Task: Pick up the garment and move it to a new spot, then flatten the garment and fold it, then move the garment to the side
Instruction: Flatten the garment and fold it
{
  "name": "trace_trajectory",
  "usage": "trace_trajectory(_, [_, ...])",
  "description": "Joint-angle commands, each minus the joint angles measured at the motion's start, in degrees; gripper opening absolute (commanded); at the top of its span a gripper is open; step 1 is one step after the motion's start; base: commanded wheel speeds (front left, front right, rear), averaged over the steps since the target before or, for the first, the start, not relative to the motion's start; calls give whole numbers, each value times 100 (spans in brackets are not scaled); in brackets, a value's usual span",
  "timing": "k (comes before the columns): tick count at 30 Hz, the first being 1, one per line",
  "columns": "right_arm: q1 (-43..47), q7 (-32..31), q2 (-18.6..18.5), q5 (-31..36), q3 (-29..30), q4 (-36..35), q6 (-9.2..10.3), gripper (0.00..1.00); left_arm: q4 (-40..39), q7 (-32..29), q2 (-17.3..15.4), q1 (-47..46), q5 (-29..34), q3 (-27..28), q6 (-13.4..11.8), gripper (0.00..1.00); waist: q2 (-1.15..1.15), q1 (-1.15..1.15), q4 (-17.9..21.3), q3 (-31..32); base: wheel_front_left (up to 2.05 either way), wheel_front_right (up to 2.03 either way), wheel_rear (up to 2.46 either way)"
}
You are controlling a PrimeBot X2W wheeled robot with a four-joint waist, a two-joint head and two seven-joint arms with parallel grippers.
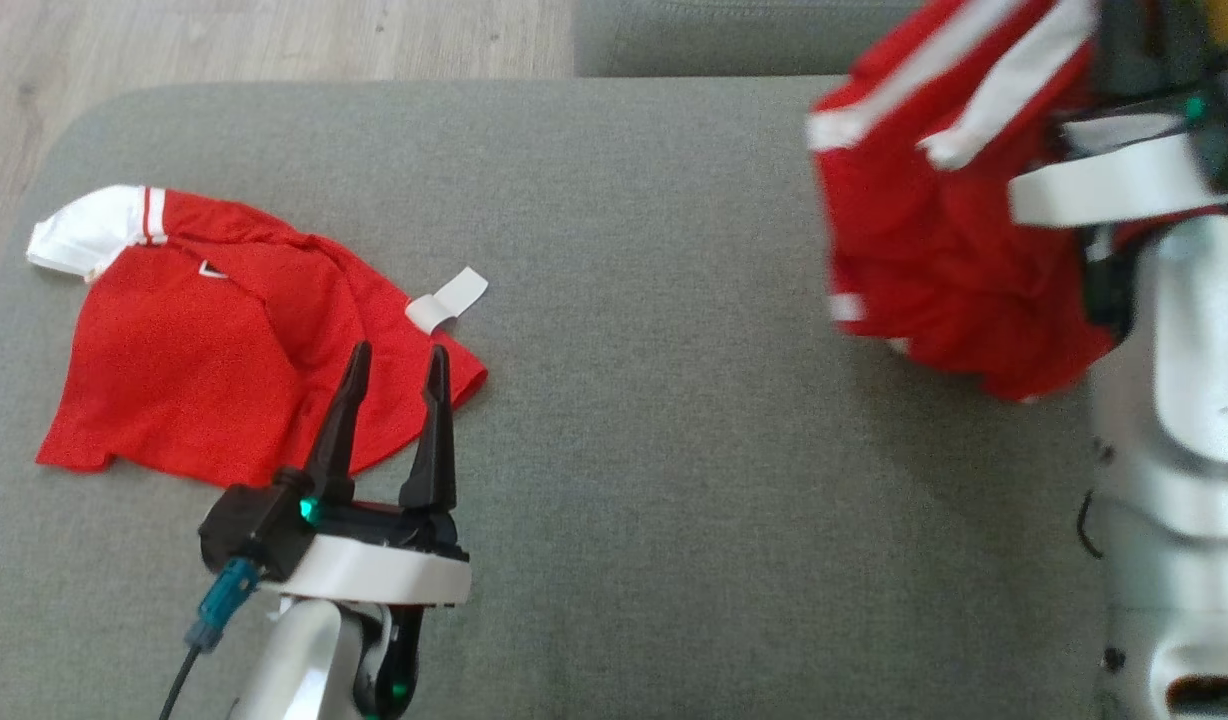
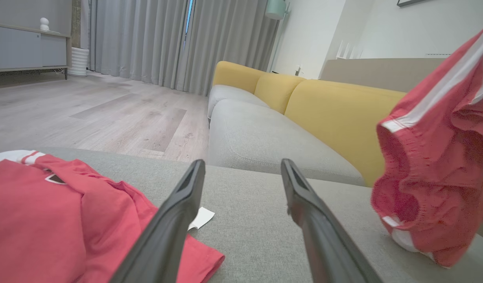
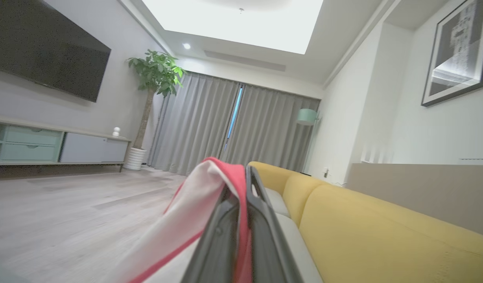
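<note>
The garment (image 1: 934,260), red shorts with white side stripes, hangs bunched in the air at the upper right of the head view, above the grey cushion (image 1: 674,420). My right gripper (image 3: 245,173) is shut on a fold of the garment (image 3: 229,177), with red and white cloth draped over its left finger. The left wrist view has the garment (image 2: 434,177) dangling at its right. My left gripper (image 1: 398,352) stands open with nothing between its fingers, low over the right hem of a red shirt (image 1: 204,370). In its own wrist view the left gripper (image 2: 242,163) points across the cushion.
The red shirt (image 2: 37,220), with white sleeve and a white tag (image 1: 449,298), lies flat on the cushion's left part. My right forearm (image 1: 1194,330) rises along the right edge. A yellow-backed sofa (image 2: 336,106) stands beyond the cushion. Wooden floor (image 1: 274,40) lies past the far edge.
</note>
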State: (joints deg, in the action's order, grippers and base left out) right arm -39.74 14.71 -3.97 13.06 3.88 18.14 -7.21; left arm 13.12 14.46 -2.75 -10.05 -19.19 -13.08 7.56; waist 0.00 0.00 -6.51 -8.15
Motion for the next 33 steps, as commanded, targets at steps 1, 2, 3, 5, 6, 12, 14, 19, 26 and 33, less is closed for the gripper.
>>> trace_trajectory(1, [0,28,30,-150,-481,-246,-28,0,-200,54,-13,-59,-36,216,-13,100,0,0,17,73,0,0,0])
trace_trajectory(2, [128,28,-9,-245,-727,-219,-28,0,-207,54,-13,-38,-42,222,-12,100,0,0,18,94,0,0,0])
trace_trajectory(3, [284,28,-65,-332,-968,-143,-28,0,-212,54,-13,-12,-45,228,-12,100,0,0,21,115,0,0,0])
trace_trajectory(5, [455,28,-111,-460,-1230,-53,-28,0,-214,54,-13,15,-49,232,-12,100,0,0,22,138,0,0,0])
trace_trajectory(6, [650,29,-163,-601,-1468,76,-28,0,-213,54,-13,42,-54,232,-12,100,0,0,23,162,0,0,0])
trace_trajectory(12, [1667,-324,-584,-1533,-2503,690,-28,0,-192,54,-13,146,-59,274,-16,100,0,0,95,268,0,0,0])
trace_trajectory(14, [1869,-484,-764,-1793,-2615,769,-28,0,-200,54,-13,171,-45,303,-17,100,0,0,160,284,0,0,0])
trace_trajectory(19, [2172,-899,-1208,-2153,-2515,818,-28,0,-205,54,-13,190,-22,322,-16,100,0,0,388,323,0,0,0])
trace_trajectory(26, [2322,-1281,-1926,-1922,-2383,560,-28,44,-197,54,-13,147,-29,320,-14,100,0,0,698,359,0,0,0])
trace_trajectory(33, [2415,-689,-1396,-1987,-1623,41,-28,100,-185,54,-13,139,-48,278,-14,100,0,0,857,395,0,0,0])
